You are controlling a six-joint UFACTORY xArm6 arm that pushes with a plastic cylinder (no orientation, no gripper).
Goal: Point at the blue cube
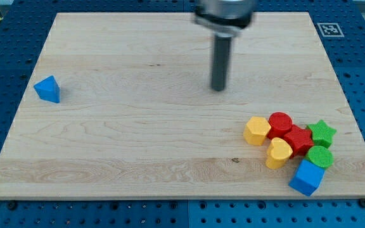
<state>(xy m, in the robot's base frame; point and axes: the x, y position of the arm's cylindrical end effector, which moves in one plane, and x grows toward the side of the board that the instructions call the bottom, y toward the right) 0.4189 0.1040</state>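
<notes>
Board (138, 145) carries all blocks. Blue cube (307, 177) sits nearest, by the board's bottom-right corner. Touching it above: green cylinder (320, 156). Beyond the cube cluster yellow heart (278, 152), red star (298, 139), yellow hexagon (256, 130), green star (322, 132), red cylinder (280, 123). Blue triangle (47, 89) lies far left of the cube. My tip (218, 89), a bare rod without jaws, stands well apart, above-left of the cube.
</notes>
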